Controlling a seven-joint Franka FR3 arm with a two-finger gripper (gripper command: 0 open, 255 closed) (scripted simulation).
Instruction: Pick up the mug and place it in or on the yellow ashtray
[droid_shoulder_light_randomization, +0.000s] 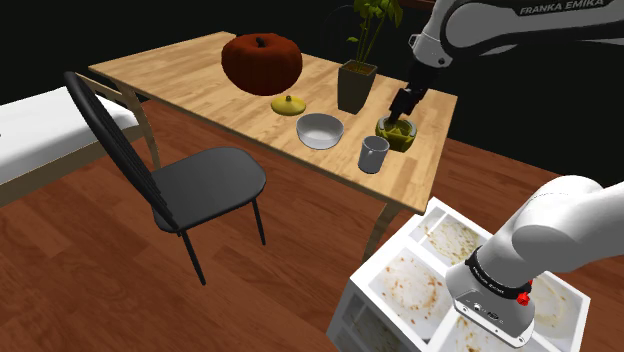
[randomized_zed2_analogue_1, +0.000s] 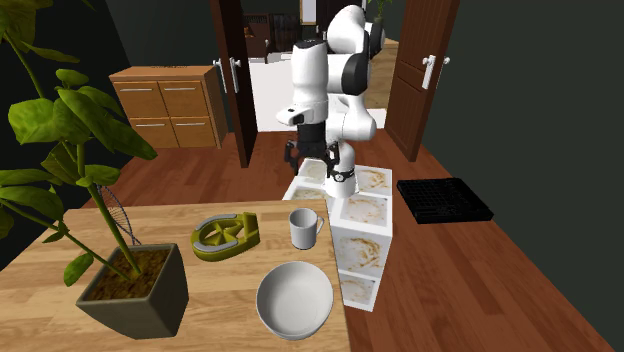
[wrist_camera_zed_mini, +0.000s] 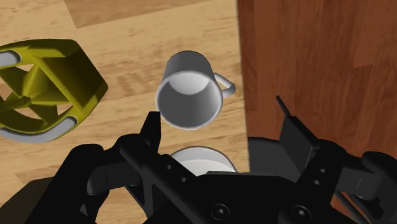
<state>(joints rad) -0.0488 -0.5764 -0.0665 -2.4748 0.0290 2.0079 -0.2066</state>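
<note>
- Gripper (wrist_camera_zed_mini: 219, 118): the two black fingers stand apart and clasp nothing. It hangs in the air above the table's edge, pointing down.
- Mug (wrist_camera_zed_mini: 189, 97): light grey, upright, open mouth up, below the gripper and touched by neither finger. It stands on the wooden table (droid_shoulder_light_randomization: 180, 75) close to the edge, handle turned toward the floor side.
- Yellow ashtray (wrist_camera_zed_mini: 44, 89): olive-yellow with grey notches on the rim, on the table near the mug but apart from it.
- White bowl (randomized_zed2_analogue_1: 294, 298): empty and upright, near the mug and the ashtray, touching neither.
- Potted plant (droid_shoulder_light_randomization: 357, 85): square dark pot, just behind the ashtray in the shoulder view.
- Further along the table: a small yellow squash-like thing (droid_shoulder_light_randomization: 289, 104), then a large red-brown pumpkin (droid_shoulder_light_randomization: 261, 62).
- Black chair (droid_shoulder_light_randomization: 200, 185): on the wood floor beside the table.
- Stand (droid_shoulder_light_randomization: 400, 290): white box, brown-stained panels on top.
</note>
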